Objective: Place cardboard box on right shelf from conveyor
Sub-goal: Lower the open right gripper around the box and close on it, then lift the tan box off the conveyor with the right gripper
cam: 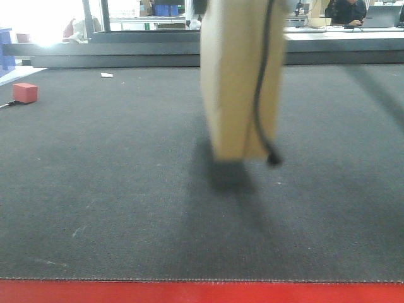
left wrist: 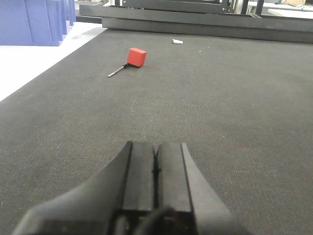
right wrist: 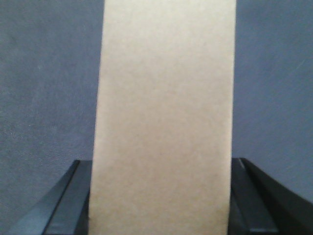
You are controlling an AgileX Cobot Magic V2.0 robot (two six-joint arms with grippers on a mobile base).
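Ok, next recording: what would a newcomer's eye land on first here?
The cardboard box, held upright and apparently just off the conveyor in mid front view, with its shadow below. In the right wrist view it fills the frame between the right gripper's fingers. Next come the small red block at the far left of the conveyor, and the left gripper, shut and empty, low over the conveyor.

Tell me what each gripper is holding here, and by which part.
The right gripper clamps the cardboard box by its opposite long sides, hanging clear of the conveyor. The left gripper is shut, empty.
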